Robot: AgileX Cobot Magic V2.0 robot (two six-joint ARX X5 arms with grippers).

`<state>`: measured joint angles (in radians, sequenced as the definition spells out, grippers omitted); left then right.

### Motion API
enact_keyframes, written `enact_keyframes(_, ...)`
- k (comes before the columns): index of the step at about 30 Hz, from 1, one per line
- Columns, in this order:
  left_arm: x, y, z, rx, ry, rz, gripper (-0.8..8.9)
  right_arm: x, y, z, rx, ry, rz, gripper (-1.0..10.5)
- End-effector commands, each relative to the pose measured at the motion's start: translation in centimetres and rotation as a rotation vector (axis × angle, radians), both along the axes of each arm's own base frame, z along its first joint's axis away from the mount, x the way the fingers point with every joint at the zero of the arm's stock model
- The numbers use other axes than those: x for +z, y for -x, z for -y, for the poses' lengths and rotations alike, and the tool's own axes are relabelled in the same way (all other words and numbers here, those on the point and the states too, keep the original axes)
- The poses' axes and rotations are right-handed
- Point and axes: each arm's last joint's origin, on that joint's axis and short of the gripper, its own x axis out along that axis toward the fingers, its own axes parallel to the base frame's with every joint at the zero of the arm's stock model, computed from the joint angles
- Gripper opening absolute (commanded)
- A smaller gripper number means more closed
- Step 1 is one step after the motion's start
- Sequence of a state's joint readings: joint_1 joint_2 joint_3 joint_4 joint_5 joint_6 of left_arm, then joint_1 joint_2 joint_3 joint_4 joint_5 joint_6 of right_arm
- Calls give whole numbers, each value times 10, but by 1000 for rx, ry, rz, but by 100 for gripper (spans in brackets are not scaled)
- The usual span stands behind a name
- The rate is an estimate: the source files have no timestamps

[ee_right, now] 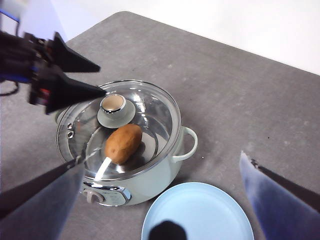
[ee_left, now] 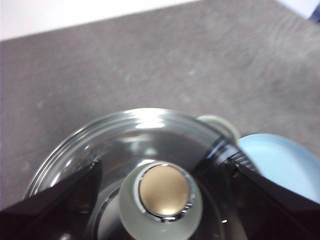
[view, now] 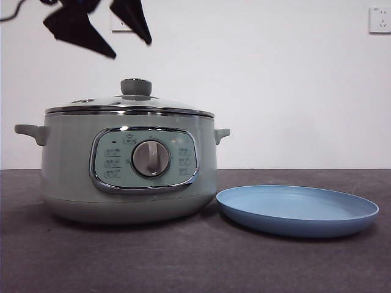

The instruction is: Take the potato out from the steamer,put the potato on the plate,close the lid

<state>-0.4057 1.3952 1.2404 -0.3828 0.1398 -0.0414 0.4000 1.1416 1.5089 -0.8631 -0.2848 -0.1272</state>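
L pincer (view: 101,33) hung spread right above the lid (view: 129,104), knob (ee_left: 163,192) straight below, between its jaws, not yet touched. L arm was clearly nearer; R pincer (ee_right: 160,200) waited higher & off to the side, also spread, holding nothing. Potato (ee_right: 123,143) lay inside the steamer (view: 128,168) under the glass, just beside the knob, long axis slanting from the knob side toward the control panel. Plate (view: 297,210) sat bare on the surface (view: 183,262), just beside the steamer. Lid likely had to come off first.
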Motion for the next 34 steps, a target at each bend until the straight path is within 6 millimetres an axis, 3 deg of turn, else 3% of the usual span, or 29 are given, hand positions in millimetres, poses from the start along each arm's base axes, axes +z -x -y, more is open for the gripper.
enact_keyframes(1, -10, -8, 6, -5, -22, -21, 409, 2, 0, -1, -3, -7, 6, 567)
enact_keyframes(13, -45, -26, 16, -11, -77, -146, 399, 2, 0, -1, -3, -7, 6, 566)
enact_keyframes(21, -49, -27, 15, 5, -104, -153, -4, 2, 0, -1, -4, -7, 7, 566)
enact_keyframes(24, -48, -27, 15, 4, -103, -149, -8, 2, 0, -1, -4, -7, 7, 566)
enact_keyframes(28, -39, -28, 16, 3, -94, -133, -8, 2, 0, -1, -4, -7, 7, 565)
enact_keyframes(34, 4, -28, 16, -1, -67, -79, -8, 2, 0, -1, -4, -7, 7, 565)
